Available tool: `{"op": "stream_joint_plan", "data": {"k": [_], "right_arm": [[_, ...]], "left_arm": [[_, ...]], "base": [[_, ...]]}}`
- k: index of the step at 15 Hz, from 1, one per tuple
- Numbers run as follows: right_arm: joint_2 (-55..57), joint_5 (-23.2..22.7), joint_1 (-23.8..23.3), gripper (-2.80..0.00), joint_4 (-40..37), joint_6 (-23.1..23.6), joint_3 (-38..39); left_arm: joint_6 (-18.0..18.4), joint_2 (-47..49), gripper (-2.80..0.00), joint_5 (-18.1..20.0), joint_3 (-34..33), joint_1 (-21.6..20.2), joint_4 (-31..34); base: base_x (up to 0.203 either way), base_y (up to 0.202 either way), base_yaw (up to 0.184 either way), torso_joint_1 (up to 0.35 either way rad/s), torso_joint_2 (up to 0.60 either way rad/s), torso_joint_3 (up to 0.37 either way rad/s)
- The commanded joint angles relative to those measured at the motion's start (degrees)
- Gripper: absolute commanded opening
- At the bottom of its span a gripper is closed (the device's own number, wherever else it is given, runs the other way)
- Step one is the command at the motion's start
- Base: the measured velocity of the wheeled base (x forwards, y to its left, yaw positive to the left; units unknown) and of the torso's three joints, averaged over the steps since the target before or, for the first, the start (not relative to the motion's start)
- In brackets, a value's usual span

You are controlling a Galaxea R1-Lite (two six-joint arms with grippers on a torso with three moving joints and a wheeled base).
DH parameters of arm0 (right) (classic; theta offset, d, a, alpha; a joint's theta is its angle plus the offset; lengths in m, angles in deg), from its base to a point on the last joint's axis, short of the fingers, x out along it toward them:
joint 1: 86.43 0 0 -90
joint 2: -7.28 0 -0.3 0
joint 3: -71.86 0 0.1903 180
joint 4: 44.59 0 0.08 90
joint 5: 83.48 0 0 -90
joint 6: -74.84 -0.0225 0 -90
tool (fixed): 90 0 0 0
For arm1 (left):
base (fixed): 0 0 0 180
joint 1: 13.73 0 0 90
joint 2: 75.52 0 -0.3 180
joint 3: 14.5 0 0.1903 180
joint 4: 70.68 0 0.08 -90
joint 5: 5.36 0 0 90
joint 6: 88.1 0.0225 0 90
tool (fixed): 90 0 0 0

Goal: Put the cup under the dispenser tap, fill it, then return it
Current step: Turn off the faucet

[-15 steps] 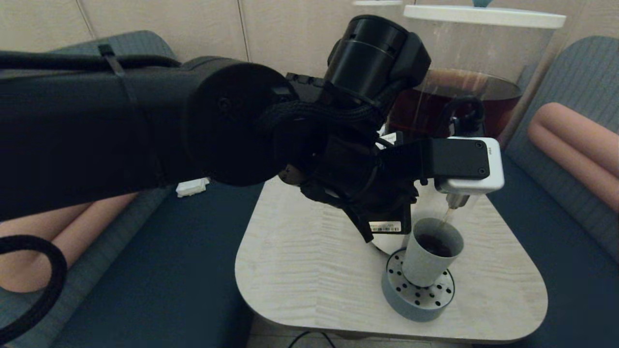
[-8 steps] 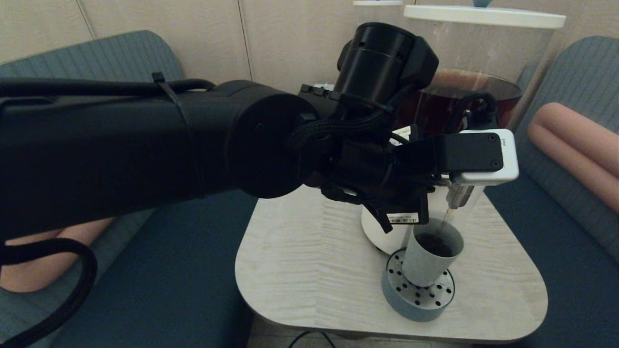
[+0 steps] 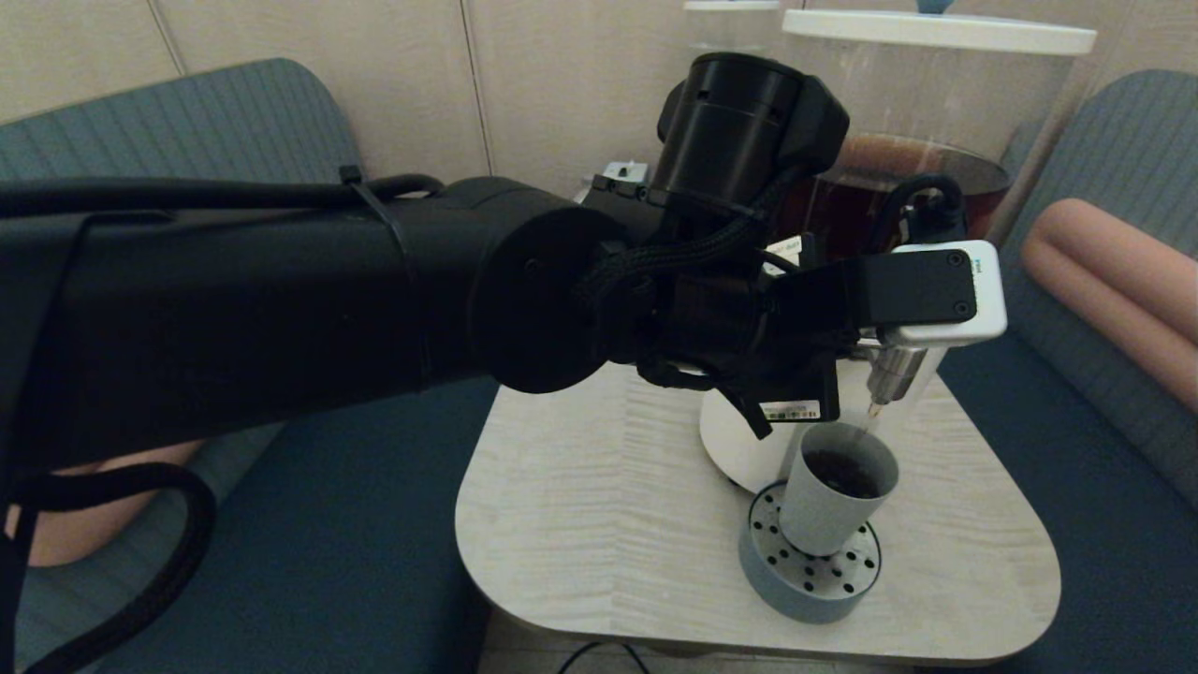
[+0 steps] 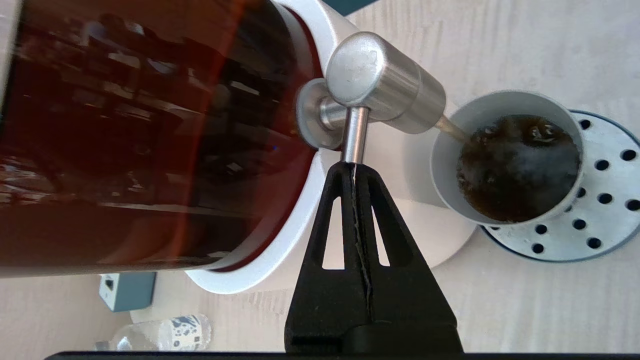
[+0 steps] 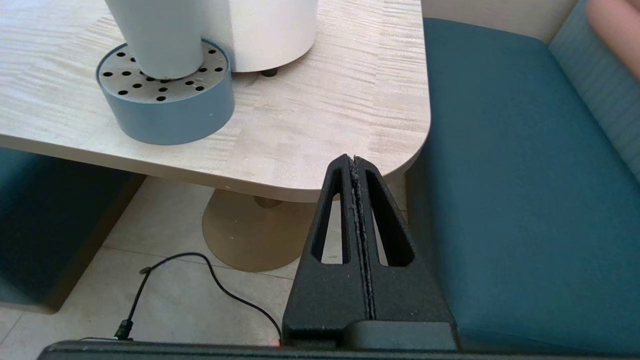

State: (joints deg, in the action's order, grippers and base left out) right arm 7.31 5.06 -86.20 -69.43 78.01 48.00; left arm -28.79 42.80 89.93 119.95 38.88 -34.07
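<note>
My right hand [image 5: 356, 165] is parked off the near edge of the pale wood-grain surface [image 3: 599, 524], fingers pressed together, holding nothing. On that surface the small grey-blue tapered cup [image 3: 831, 501] stands on the round blue perforated drip tray [image 3: 810, 571], dark liquid well up inside. Above it, my left hand [image 4: 354, 172] is closed, tips against the thin lever of the stubby brushed-steel dispenser tap [image 4: 385, 85]. Risks: overflow if the lever isn't released soon; stream lands near the rim, could splash out

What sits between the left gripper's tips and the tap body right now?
In the left wrist view, only the tap's thin steel lever: the shut left gripper touches its end, and it runs to the dispenser tap.
</note>
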Motion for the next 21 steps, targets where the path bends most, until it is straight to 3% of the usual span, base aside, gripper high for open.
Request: {"op": "stream_joint_plan", "data": {"k": [1, 13, 21], "right_arm": [[-0.02, -0.03, 0.03, -2.8, -0.02, 0.08, -0.04], [-0.02, -0.03, 0.03, -2.8, -0.02, 0.08, -0.02], [-0.02, -0.03, 0.03, -2.8, -0.02, 0.08, 0.05]], "left_arm": [[0.37, 0.42, -2.8, 0.16, 0.01, 0.03, -0.68], [1.86, 2.97, -2.8, -1.52, -0.07, -0.14, -7.66], [1.98, -1.83, -2.8, -3.45, -3.85, -2.02, -4.37]], "base": [[0.0, 0.0, 0.0, 0.0, 0.0, 0.0], [0.0, 0.0, 0.0, 0.0, 0.0, 0.0], [0.0, 0.0, 0.0, 0.0, 0.0, 0.0]]}}
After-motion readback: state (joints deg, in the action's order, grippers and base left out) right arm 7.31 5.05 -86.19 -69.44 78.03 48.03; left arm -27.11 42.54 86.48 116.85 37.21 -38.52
